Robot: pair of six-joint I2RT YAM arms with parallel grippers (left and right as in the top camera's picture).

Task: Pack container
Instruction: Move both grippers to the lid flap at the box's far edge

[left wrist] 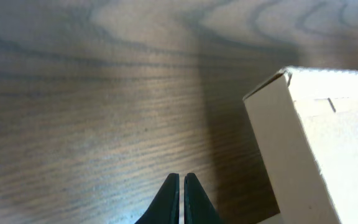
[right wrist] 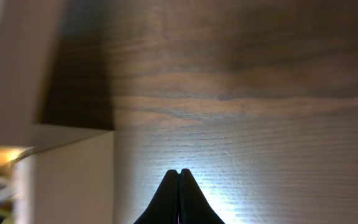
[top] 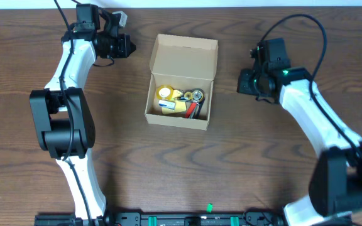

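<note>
Left gripper (top: 123,45): jaws pressed together, nothing held, near container's (top: 184,59) rear-left corner. Container sits between the arms, flap up, yellow items (top: 168,97) inside. Right gripper (top: 245,82): likewise closed & empty. Likely next: fold flap fwd evenly w/o shoving box.

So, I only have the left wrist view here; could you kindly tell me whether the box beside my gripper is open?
Observer: Yes, the container is open, its flap standing up on the far side.
Operator: Thank you. Is anything inside?
Observer: Small yellow and red items lie on its floor.
Operator: And the other arm?
Observer: The right gripper is shut and empty, over bare table on the container's other side, not touching it.
</note>
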